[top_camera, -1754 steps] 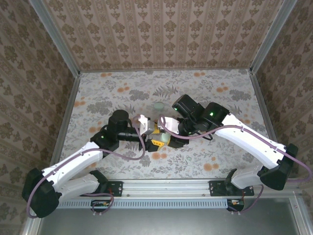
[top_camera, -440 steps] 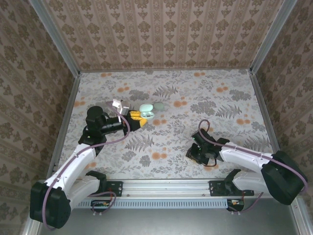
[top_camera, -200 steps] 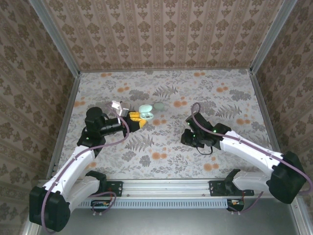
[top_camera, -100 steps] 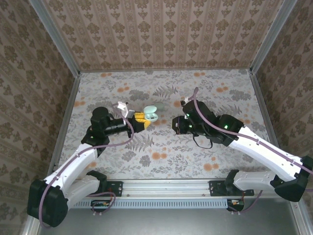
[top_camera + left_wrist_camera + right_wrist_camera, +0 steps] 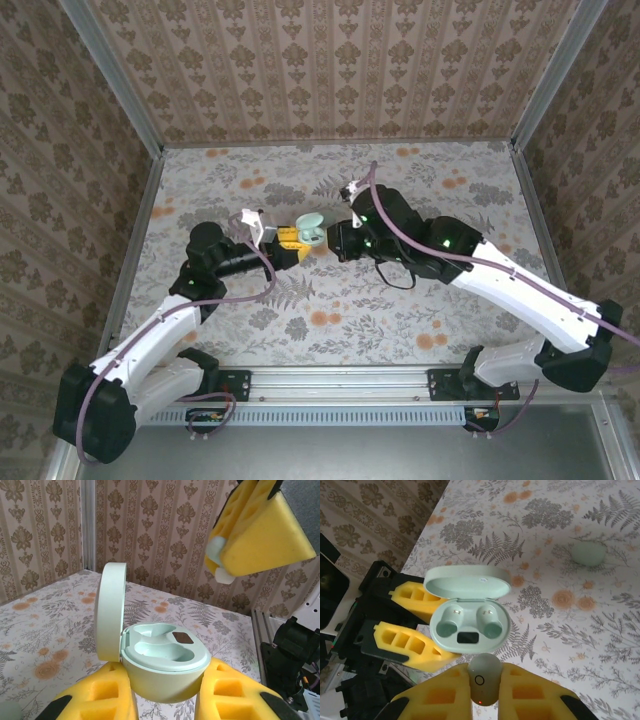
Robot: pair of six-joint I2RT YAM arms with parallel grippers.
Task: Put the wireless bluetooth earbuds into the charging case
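Nearest the arms' bases, the left hand (image 5: pixel 165 705) is clamped on the open case (image 5: pixel 165 655), with the lid (image 5: pixel 110 610) standing up. Both wells look empty, so I judge that nothing has been inserted yet. Just beside the case, the right hand (image 5: pixel 485 680) pinches one earbud (image 5: pixel 483 669) close to the front rim but apart from it, with nothing between them. Farther out, a pale green round object lies on the bench (image 5: pixel 450 310). Patterned walls (image 5: pixel 330 70) stand well behind.
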